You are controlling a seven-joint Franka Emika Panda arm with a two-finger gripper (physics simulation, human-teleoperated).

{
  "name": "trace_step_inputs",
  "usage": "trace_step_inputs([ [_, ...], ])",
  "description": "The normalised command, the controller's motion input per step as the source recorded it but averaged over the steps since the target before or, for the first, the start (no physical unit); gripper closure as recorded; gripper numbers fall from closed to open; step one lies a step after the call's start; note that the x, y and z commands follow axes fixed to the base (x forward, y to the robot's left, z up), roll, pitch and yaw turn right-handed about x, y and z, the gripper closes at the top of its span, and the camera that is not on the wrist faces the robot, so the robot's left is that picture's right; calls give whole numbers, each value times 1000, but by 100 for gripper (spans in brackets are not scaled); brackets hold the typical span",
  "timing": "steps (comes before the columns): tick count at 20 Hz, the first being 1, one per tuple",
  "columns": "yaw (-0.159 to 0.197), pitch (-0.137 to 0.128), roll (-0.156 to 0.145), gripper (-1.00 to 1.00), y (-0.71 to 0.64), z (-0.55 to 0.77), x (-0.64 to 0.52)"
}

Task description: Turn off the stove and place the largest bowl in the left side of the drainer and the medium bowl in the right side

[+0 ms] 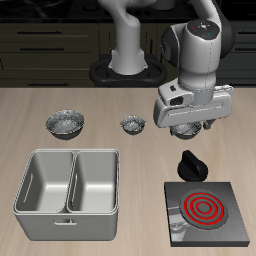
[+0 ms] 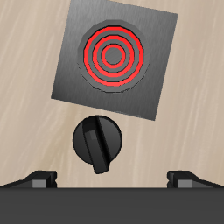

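Observation:
The stove (image 1: 205, 207) lies near the table's front edge, its burner (image 1: 203, 207) glowing red. Its black knob (image 1: 192, 165) stands just behind it. My gripper (image 1: 192, 138) hovers above the knob, open and empty. In the wrist view the knob (image 2: 96, 144) sits between and ahead of my fingertips (image 2: 39, 179), with the stove (image 2: 114, 66) beyond it. The drainer (image 1: 70, 180) stands beside the stove, both compartments empty. A speckled bowl (image 1: 65, 122) sits behind the drainer. A narrower bowl shows behind my gripper, partly hidden.
The tiny bowl (image 1: 133, 124) sits between the other two bowls at mid-table. The robot's base (image 1: 125, 60) stands at the table's back edge.

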Motion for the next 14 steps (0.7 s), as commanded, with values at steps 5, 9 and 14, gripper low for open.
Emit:
trace_step_inputs([
  [5, -1, -12, -6, -100, -16, -266, -44],
  [9, 20, -14, 4, -100, 22, -319, -54],
  [14, 44, -56, -3, -100, 2, -124, -106],
])
